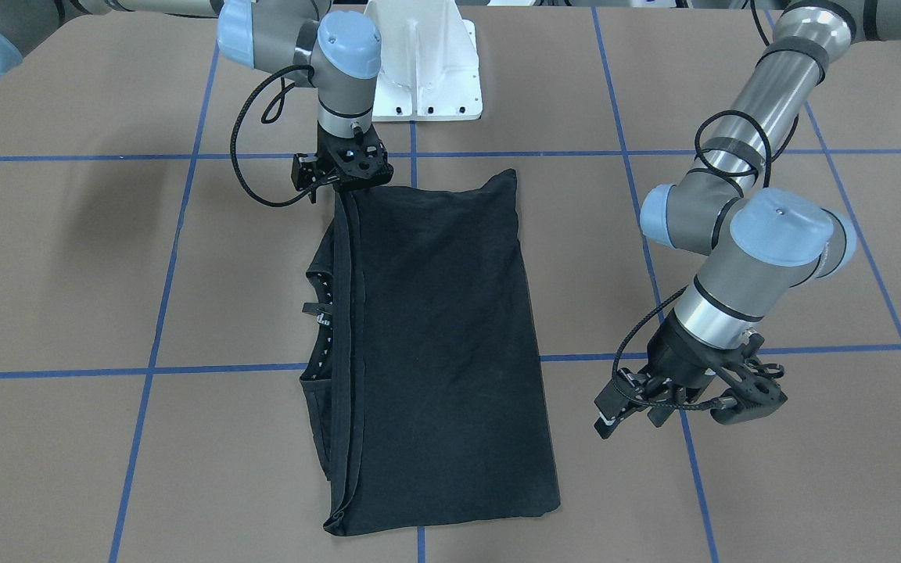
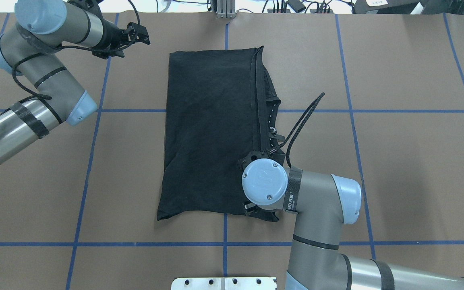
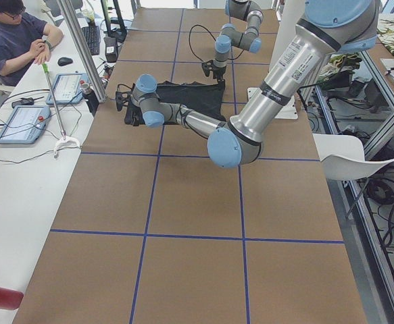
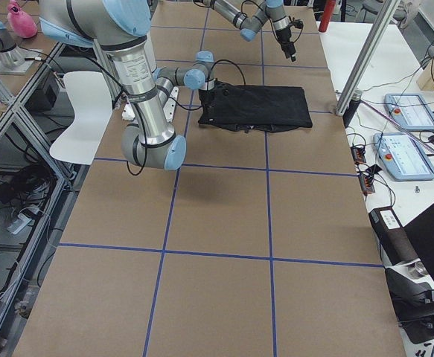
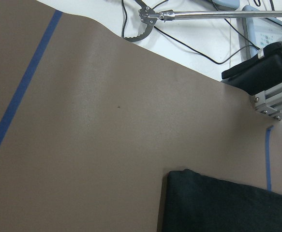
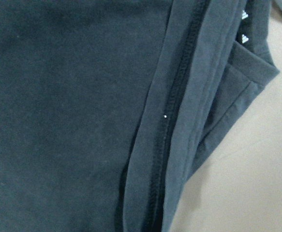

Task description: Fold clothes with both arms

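Tee (image 2: 208,133): soft, light, limp.
Hold: near + far corners, right edge.
L pincer (image 2: 140,34): empty, wide open.
R pincer (image 1: 345,178): at near corner, grip unclear.

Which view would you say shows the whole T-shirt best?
Exterior front-facing: the T-shirt lies whole, nearly unobstructed. Overhead, the right arm hides one corner; side views show it small; wrist views, only patches.
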`<state>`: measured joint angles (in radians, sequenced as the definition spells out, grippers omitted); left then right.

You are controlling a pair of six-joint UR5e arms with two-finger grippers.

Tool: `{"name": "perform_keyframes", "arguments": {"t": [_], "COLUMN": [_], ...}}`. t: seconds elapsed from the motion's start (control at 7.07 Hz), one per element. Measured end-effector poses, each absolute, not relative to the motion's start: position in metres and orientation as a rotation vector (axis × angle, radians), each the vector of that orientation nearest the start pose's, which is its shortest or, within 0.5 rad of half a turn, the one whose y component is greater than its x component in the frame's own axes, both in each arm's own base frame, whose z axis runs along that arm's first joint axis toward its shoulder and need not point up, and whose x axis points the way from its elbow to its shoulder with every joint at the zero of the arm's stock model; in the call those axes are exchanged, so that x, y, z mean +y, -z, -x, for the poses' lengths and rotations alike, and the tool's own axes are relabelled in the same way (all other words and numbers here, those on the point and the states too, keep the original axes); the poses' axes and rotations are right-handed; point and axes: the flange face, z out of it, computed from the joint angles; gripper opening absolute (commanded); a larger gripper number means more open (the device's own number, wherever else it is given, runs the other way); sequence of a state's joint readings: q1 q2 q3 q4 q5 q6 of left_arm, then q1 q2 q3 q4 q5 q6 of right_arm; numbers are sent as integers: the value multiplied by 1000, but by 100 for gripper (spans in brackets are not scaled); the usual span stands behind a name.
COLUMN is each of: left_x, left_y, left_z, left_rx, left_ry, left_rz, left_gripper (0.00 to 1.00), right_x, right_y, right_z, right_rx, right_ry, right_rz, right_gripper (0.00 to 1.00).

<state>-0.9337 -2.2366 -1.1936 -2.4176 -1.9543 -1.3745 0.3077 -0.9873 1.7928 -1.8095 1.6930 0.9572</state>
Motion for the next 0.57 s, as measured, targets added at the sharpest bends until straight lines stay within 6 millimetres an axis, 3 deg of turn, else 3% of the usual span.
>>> {"name": "perform_keyframes", "arguments": {"t": [0.57], "left_x": [-671], "left_y": [-334], "left_z": [-379], "left_rx": [1137], "left_ry": [433], "left_rz": [-313], "left_gripper": [100], "right_x": [-324], "right_y": [-278], "right_z": [576], "right_rx": [-541], "right_ry": [314], "right_rz": [-121], "right_gripper": [100]}}
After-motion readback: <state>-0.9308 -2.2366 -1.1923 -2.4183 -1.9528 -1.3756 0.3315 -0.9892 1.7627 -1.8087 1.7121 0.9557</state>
